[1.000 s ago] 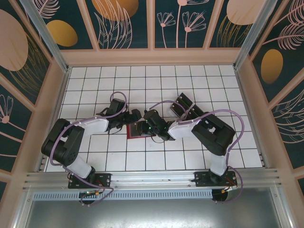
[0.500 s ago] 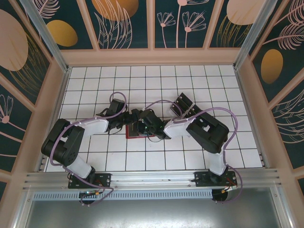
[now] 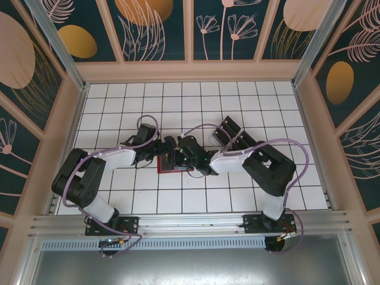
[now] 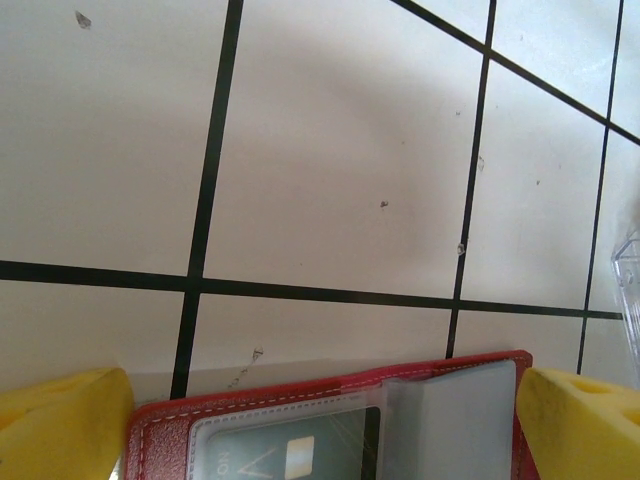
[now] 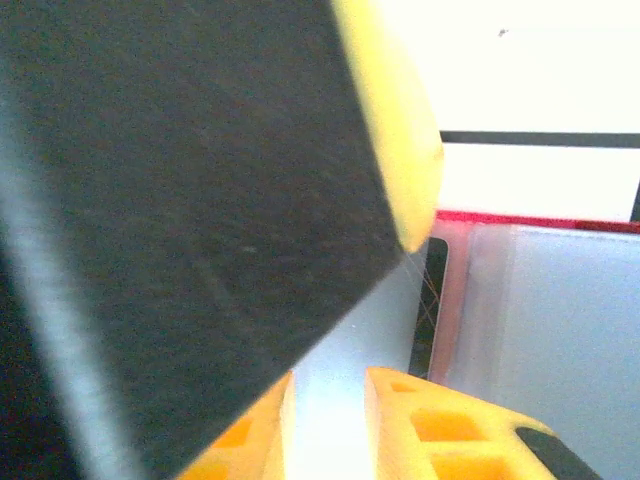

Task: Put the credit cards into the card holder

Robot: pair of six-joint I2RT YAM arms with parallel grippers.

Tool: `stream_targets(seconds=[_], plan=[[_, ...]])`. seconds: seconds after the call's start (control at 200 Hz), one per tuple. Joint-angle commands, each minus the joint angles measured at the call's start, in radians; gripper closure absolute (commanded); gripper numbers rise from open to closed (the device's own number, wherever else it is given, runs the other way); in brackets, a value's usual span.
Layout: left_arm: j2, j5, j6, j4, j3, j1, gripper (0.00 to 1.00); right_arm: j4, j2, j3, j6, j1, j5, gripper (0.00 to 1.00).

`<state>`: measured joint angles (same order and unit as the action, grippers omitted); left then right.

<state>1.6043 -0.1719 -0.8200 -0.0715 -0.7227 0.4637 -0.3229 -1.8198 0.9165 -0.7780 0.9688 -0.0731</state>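
One red card holder [image 3: 164,168] lies mid-counter [image 3: 196,199], under both arms.
Top: the left gripper [image 3: 168,146] and right gripper [image 3: 179,159] meet over the flat wallet. Left wrist: jaws spread wide astride it, one pocketed card [image 4: 290,455] under clear plastic. Right wrist: the left gripper's black jaw [image 5: 190,220] close to the right gripper's yellow fingers [image 5: 395,130].

We see the white-and-black left arm [image 3: 113,157] and right arm [image 3: 237,159] bent inward, tips nearly meeting. The left gripper [image 4: 320,430] holds its yellow fingers [image 4: 60,425] wide apart. The right gripper [image 5: 328,420] has its yellow fingers [image 5: 440,420] close, with a thin gap.
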Motion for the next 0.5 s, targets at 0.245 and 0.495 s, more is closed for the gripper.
stream_targets(seconds=[0.245,0.495], plan=[[0.040,-0.038,0.001,-0.035,0.009,0.018,0.01,-0.013,-0.024,-0.015,-0.004,0.008,0.019,0.74],[0.043,-0.039,0.001,-0.036,0.006,0.018,0.01,-0.019,-0.061,-0.001,-0.009,0.016,0.008,0.74]])
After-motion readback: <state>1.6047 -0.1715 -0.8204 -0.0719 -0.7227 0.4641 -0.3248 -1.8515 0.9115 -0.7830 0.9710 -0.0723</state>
